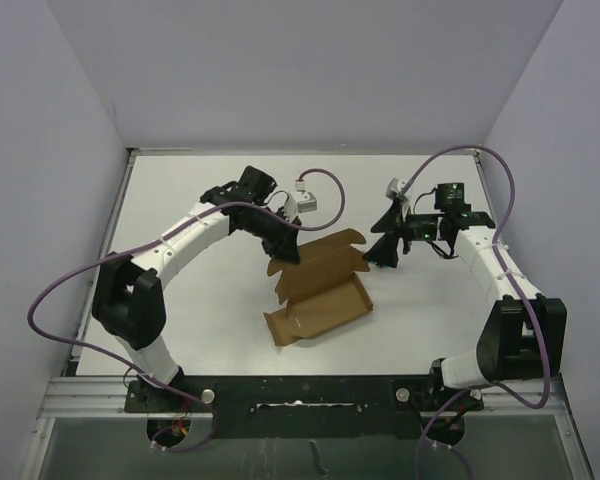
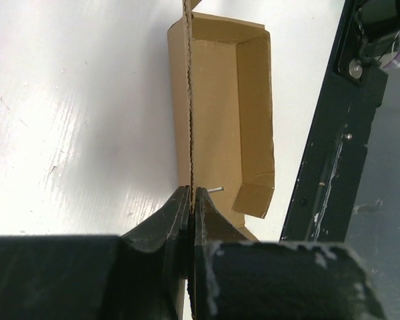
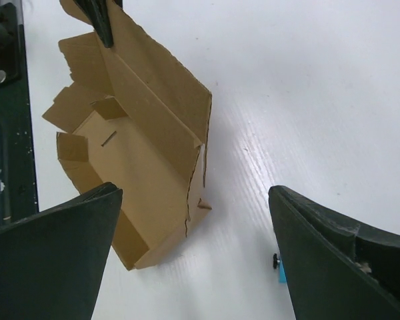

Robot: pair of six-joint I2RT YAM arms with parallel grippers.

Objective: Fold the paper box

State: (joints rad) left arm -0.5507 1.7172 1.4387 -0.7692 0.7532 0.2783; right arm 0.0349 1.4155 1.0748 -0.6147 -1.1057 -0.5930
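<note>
The brown paper box (image 1: 320,285) lies mid-table, its tray part folded with raised walls and its lid panel standing up. My left gripper (image 1: 287,255) is shut on the upright lid panel's edge; the left wrist view shows the thin cardboard (image 2: 217,100) pinched between the fingers (image 2: 173,217). My right gripper (image 1: 382,252) is open and empty, just right of the box and apart from it. In the right wrist view the box (image 3: 140,160) lies ahead-left between the spread fingers (image 3: 60,247).
A tiny blue object (image 3: 281,270) lies on the white table by my right finger. A small white and grey camera unit sits on my left wrist. The black front rail (image 1: 310,390) runs along the near edge.
</note>
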